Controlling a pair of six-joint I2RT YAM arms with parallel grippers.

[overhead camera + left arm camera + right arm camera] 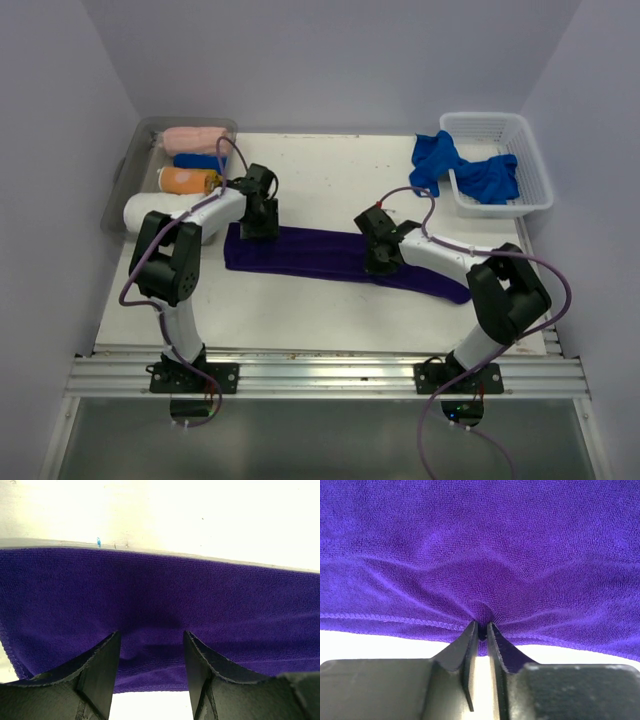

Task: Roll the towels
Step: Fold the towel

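Observation:
A purple towel [310,255] lies folded in a long strip across the middle of the table. My left gripper [262,228] is down at the strip's left end. In the left wrist view it [151,635] is open, its fingers standing on either side of the towel's [160,590] near hem without pinching it. My right gripper [380,262] is at the middle of the strip. In the right wrist view it [482,625] is shut on the towel's [480,540] stitched hem, and the cloth puckers into folds above the tips.
A clear bin [128,170] at the back left holds rolled towels: pink [195,138], blue [200,160], orange [188,180] and white [160,212]. A white basket [535,165] at the back right holds loose blue towels [490,178], one [435,158] hanging over its side.

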